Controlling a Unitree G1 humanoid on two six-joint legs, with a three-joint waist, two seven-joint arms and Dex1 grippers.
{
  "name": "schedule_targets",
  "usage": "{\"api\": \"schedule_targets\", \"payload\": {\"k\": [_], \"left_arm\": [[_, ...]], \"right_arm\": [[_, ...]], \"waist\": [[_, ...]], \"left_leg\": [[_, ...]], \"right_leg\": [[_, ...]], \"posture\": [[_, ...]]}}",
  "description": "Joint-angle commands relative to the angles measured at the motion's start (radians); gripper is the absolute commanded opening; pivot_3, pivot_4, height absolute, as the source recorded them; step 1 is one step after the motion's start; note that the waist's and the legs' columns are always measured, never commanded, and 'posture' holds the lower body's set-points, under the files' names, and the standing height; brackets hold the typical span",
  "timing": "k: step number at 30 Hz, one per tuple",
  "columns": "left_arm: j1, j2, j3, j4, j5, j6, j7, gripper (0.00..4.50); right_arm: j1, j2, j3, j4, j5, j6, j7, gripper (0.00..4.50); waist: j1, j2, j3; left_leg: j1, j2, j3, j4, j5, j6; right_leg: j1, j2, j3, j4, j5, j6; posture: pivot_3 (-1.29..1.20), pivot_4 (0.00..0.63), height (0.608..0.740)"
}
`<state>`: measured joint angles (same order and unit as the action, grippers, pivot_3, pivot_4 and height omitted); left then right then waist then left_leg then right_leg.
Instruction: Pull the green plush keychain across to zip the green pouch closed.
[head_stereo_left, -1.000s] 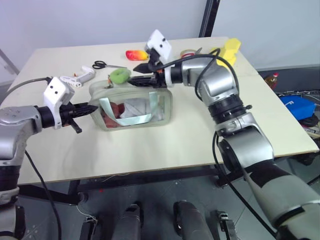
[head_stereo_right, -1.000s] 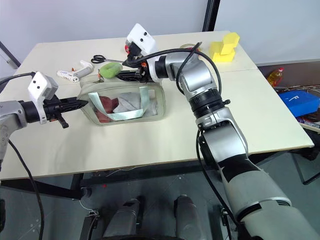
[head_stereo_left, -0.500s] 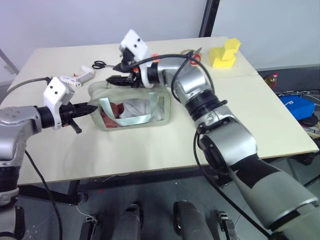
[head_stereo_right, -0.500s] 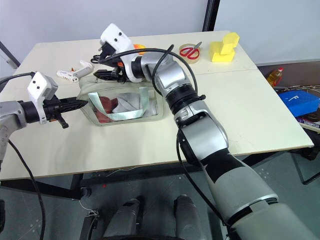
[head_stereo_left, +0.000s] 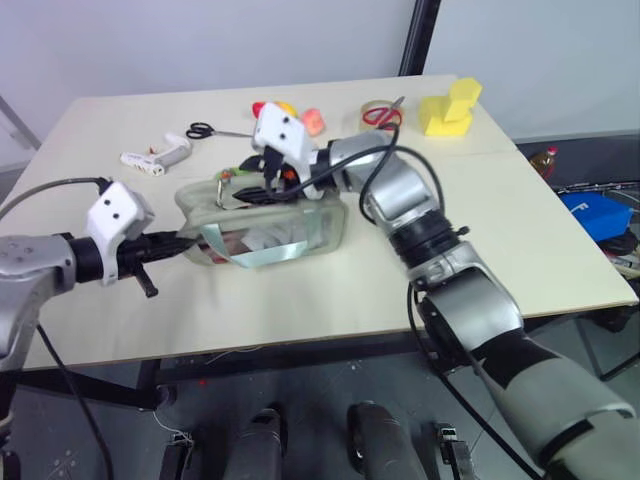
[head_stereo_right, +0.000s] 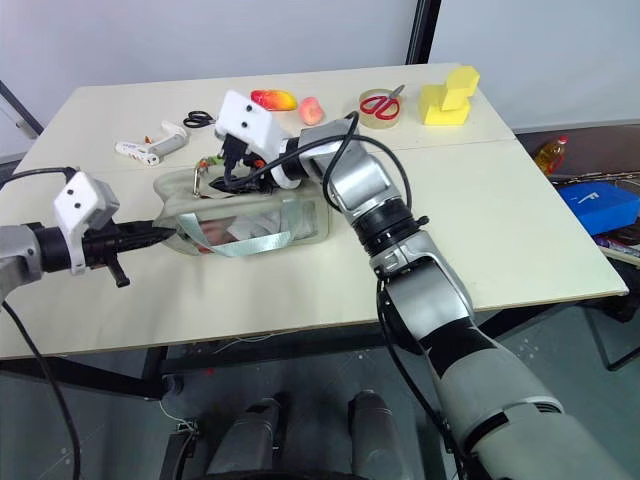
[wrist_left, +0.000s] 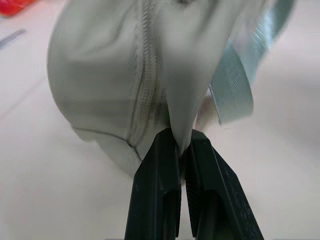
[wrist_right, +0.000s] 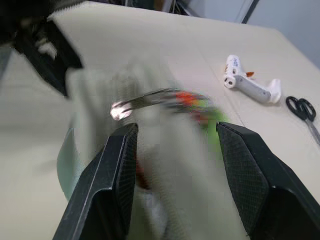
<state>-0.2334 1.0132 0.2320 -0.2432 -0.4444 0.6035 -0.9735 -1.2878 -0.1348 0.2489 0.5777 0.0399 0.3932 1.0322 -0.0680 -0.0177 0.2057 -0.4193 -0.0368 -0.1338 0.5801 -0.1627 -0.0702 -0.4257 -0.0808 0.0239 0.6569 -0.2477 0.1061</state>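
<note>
Pouch (head_stereo_right: 250, 215) lies mid-surface, long axis running left to right, zip side up. Left end effector (head_stereo_right: 160, 236) stays clenched on the pouch's left end. Since a second ago the right end effector (head_stereo_right: 225, 177) has travelled leftward along the top from the right end, and the keychain (wrist_right: 212, 122) has stayed near the left end. Its fingers stand apart over the zip's left end, holding nothing I can make out. By my reading, the zip is still open.

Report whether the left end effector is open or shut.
Shut: the left end effector pinches the end seam of the pale sage-green soft pouch between its black fingers.
</note>
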Motion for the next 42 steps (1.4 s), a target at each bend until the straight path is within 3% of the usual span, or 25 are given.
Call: {"api": "schedule_targets", "payload": {"k": [1,6,11,19,40,42], "left_arm": [[0.05,0.032,-0.038,0.003,0.06,-0.029,-0.011,0.0],[0.045,0.02,-0.04,0.011,0.058,-0.047,-0.004,0.0],[0.019,0.016,-0.034,0.026,0.056,-0.046,0.004,0.0],[0.023,0.018,-0.023,0.018,0.049,-0.037,0.005,0.0],[0.004,0.001,-0.036,0.01,0.055,-0.033,0.014,0.0],[0.01,0.004,-0.029,0.008,0.053,-0.033,0.014,0.0]], "right_arm": [[-0.107,-0.029,-0.064,-0.02,0.049,0.055,0.01,2.57],[-0.18,-0.046,-0.036,0.144,-0.014,-0.132,-0.004,2.57],[-0.091,-0.065,0.062,0.14,-0.084,-0.315,0.089,2.57],[-0.053,-0.067,0.134,0.193,-0.195,-0.534,0.044,2.57],[-0.163,0.095,0.107,0.479,-0.239,-0.512,-0.116,2.57],[-0.164,0.095,0.108,0.494,-0.246,-0.52,-0.12,2.04]], "waist": [[0.001,0.0,0.0],[-0.001,0.0,0.0],[-0.001,0.0,0.0],[-0.002,0.0,0.0],[-0.002,0.0,0.0],[-0.002,0.0,0.0]], "left_leg": [[0.0,0.0,0.0,0.0,0.0,0.0],[0.002,0.0,0.0,-0.001,0.0,0.0],[0.003,0.0,0.0,-0.001,0.0,0.0],[0.003,0.0,0.0,-0.001,0.0,0.0],[0.004,0.0,0.0,-0.002,0.0,0.0],[0.004,0.0,0.0,-0.002,0.0,0.0]], "right_leg": [[0.0,0.0,0.0,0.0,0.0,0.0],[0.001,0.0,0.0,-0.001,0.0,0.0],[0.003,0.0,0.0,-0.001,0.0,0.0],[0.003,0.0,0.0,-0.001,0.0,0.0],[0.003,0.0,0.0,-0.001,0.0,0.0],[0.003,0.0,0.0,-0.001,0.0,0.0]], "posture": [[0.0,0.15,0.74],[0.0,0.15,0.74],[0.0,0.15,0.74],[0.0,0.15,0.74],[0.0,0.15,0.74],[0.0,0.15,0.74]]}}
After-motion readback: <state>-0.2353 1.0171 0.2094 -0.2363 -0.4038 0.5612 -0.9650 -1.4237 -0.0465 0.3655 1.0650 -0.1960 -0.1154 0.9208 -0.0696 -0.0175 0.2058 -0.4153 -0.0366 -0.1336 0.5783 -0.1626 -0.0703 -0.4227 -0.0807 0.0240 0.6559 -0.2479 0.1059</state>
